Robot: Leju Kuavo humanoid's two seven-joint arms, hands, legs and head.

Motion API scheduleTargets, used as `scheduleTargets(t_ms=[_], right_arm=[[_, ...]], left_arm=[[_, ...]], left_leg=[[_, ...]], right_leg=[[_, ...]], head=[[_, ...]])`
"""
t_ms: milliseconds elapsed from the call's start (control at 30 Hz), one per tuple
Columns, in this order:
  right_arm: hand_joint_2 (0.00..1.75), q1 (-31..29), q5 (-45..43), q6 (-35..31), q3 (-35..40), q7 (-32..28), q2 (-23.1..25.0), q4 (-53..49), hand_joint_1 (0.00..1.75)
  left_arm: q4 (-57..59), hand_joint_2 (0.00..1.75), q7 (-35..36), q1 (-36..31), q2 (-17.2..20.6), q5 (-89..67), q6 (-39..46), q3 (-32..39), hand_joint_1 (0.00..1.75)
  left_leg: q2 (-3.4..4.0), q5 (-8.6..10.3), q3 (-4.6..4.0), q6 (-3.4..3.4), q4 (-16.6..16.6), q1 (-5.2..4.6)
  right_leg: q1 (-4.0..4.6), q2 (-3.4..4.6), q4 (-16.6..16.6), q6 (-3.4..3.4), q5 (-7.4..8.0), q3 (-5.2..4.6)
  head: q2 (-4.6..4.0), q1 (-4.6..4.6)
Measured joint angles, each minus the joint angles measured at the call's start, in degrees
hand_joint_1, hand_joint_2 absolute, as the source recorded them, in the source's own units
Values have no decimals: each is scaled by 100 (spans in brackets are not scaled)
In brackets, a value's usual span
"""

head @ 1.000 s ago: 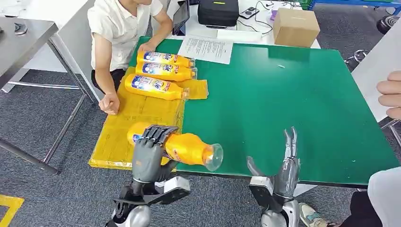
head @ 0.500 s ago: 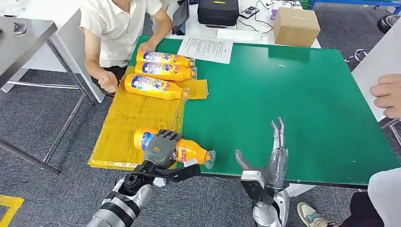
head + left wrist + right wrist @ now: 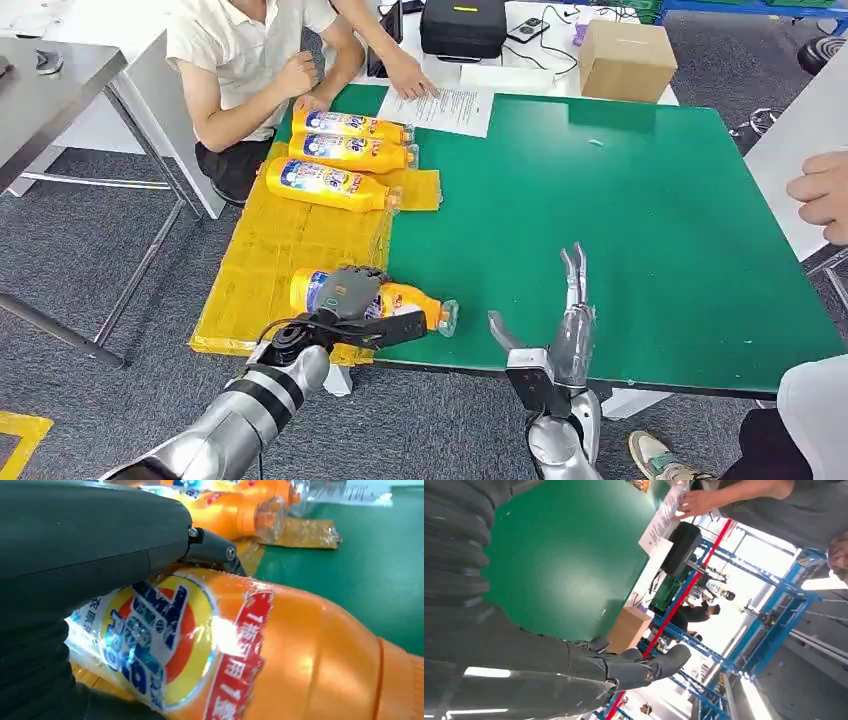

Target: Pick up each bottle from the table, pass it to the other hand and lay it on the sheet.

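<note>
An orange bottle [image 3: 410, 303] with a blue and yellow label lies on its side at the near end of the yellow sheet [image 3: 270, 240], its clear cap pointing right over the green table [image 3: 620, 200]. My left hand [image 3: 346, 294] is opening over the label, letting go of it. In the left wrist view the dark fingers [image 3: 85, 535] reach over the bottle [image 3: 280, 650]. Three more orange bottles [image 3: 348, 152] lie side by side at the sheet's far end. Near the table's front edge my right hand [image 3: 566, 325] is open, fingers straight, holding nothing; the right wrist view shows its fingers [image 3: 634, 667] spread.
A person [image 3: 245, 50] sits at the table's far left corner, and a second person has a hand on a printed paper [image 3: 438, 103]. Beyond the table are a black case [image 3: 462, 25] and a cardboard box [image 3: 625, 58]. Another person's hand [image 3: 820, 195] is at the right edge.
My left hand has lowered the bottle from above the table's front edge onto the sheet. The right hand drew slightly left. The seated person's hand left the sheet.
</note>
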Motion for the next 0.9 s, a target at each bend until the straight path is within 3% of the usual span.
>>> scheduleTargets(t_ms=[167,900], right_arm=[[175,-72,-35,0,46,0,-33,142,0],[175,-140,-116,0,109,0,-105,380,0]], left_arm=[[274,175,-44,-210,-37,265,-210,50,0],[459,175,-439,-383,-129,864,-586,57,0]], left_leg=[[2,0,1,0,0,0],[0,0,0,0,1,0]], right_leg=[[0,1,1,0,0,0],[0,0,2,0,0,-3]], head=[[0,0],[0,0]])
